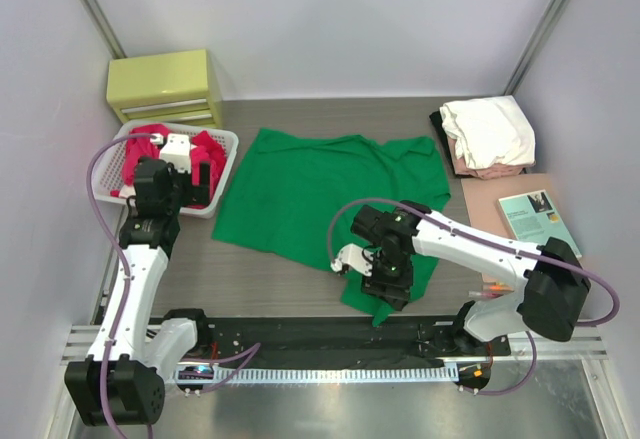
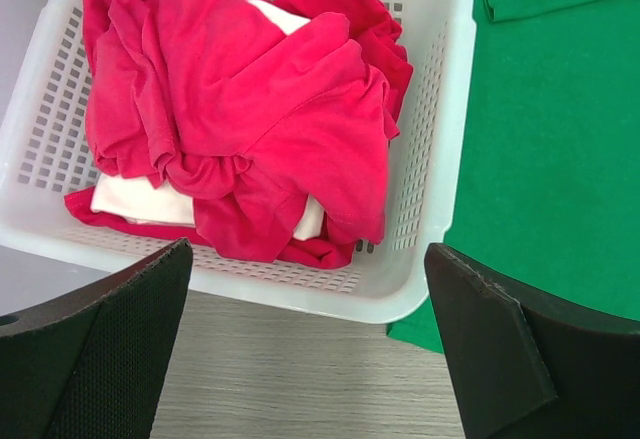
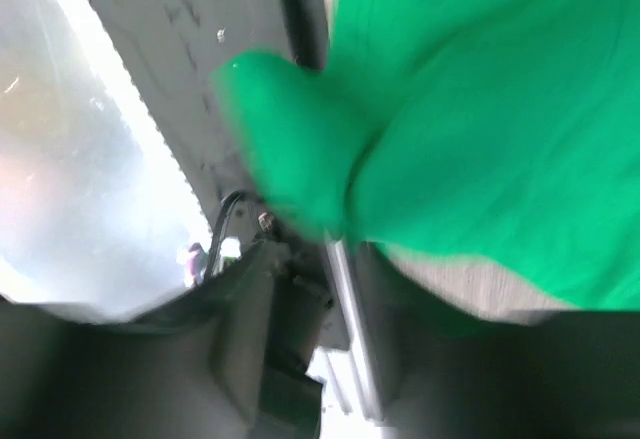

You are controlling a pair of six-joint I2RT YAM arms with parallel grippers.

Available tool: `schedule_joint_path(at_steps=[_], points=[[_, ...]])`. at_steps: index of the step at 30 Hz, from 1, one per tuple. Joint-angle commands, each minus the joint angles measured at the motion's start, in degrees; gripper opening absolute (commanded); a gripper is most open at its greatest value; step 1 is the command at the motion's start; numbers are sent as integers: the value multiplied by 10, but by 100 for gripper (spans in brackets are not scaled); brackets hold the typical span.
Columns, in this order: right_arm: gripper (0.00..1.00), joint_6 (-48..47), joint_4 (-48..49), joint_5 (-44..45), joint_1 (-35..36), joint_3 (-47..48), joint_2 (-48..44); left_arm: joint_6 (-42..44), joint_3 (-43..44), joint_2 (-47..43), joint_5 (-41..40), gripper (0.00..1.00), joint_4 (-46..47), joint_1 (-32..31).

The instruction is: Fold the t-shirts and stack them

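Note:
A bright green t-shirt (image 1: 310, 189) lies spread on the middle of the table. My right gripper (image 1: 388, 284) is at its near right part, about half open and letting go of the cloth. The right wrist view is blurred and shows green cloth (image 3: 480, 139) at the half-open fingers of that gripper (image 3: 345, 249). Red t-shirts (image 2: 250, 109) and a white one (image 2: 140, 202) are heaped in a white basket (image 2: 300, 289). My left gripper (image 2: 310, 359) is open and empty, just in front of the basket (image 1: 228, 154).
A stack of folded shirts, white (image 1: 490, 129) over pale pink and black, sits at the back right. A teal book (image 1: 538, 217) lies on a tan board at the right. A yellow drawer box (image 1: 165, 84) stands at the back left.

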Motion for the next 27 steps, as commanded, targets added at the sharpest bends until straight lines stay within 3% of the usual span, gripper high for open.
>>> schedule_joint_path(at_steps=[1,3,10,27], points=[[63,-14,-39,13,-1,10,-6,-5,24,-2,10,98,17,3],[67,-15,-41,23,-1,12,-11,-3,23,-5,10,98,17,2],[66,-35,-79,-2,-1,15,-11,-3,18,-1,12,98,19,2],[60,-49,4,-37,53,46,161,8,13,3,2,98,21,2]])
